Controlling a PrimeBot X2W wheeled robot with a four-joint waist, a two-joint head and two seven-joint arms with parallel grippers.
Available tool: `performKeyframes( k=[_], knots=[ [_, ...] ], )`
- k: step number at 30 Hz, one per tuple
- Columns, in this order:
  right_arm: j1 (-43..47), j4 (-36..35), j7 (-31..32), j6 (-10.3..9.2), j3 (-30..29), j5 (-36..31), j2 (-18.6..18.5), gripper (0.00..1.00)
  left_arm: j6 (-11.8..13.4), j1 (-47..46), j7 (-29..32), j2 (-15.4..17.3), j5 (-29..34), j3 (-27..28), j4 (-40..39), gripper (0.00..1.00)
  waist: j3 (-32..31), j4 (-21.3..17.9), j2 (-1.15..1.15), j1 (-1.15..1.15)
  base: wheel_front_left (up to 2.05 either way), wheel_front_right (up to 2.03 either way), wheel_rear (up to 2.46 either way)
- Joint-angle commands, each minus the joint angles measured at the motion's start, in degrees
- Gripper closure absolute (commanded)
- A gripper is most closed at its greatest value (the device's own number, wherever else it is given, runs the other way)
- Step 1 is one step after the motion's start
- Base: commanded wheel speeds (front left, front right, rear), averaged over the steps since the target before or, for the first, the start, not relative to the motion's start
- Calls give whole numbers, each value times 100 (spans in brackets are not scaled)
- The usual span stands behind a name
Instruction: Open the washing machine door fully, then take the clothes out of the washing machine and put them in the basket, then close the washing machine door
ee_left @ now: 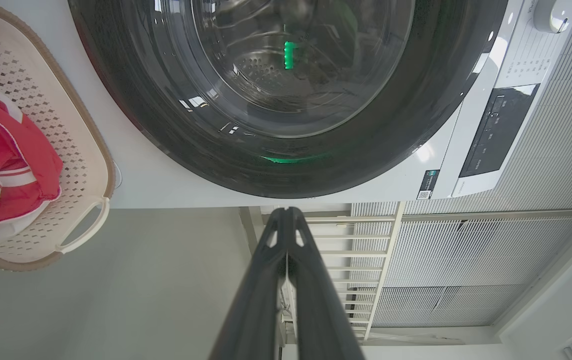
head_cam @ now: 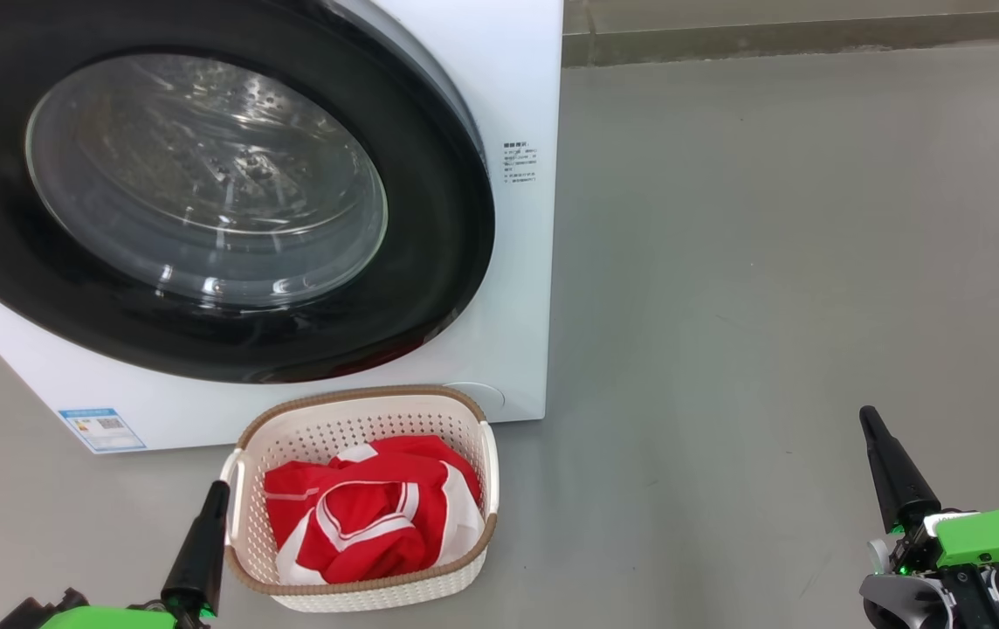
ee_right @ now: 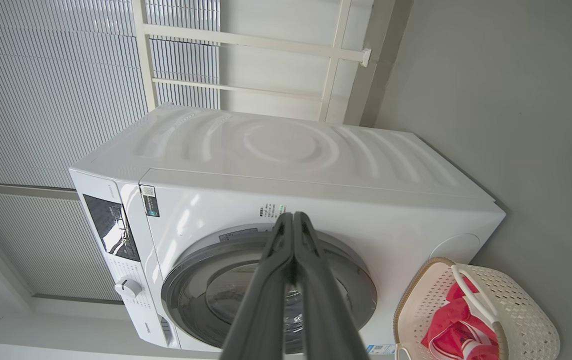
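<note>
Door [head_cam: 203,210]: flush on washer [head_cam: 521,79], looks closed, ahead and above both arms. Clothes [head_cam: 368,520]: heaped in basket [head_cam: 351,397] on floor below door, just right of left gripper [head_cam: 218,494], well apart from right gripper [head_cam: 868,419]. Both jaws clenched, empty, touching nothing. Task likely finished.

Laundry corner — white washing machine [ee_right: 316,160] on bare grey floor [head_cam: 814,262].

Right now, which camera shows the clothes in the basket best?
The head view: it looks into the basket, showing the clothes nearly whole. The left wrist view crops them at its edge; the right wrist view partly hides them behind the handle.
</note>
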Motion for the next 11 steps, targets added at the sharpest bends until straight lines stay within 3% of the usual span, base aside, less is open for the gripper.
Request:
performKeyframes(
  k=[1,11],
  knots=[
    [-246,-156,38,-3,89,-49,-52,100,-40,-225,41,61,34,209,-143,100,0,0,0,0,0,0,0],
    [-246,-156,40,-3,87,-50,-51,100,-40,-225,42,61,35,210,-143,100,0,0,0,0,0,0,0]
  ],
)
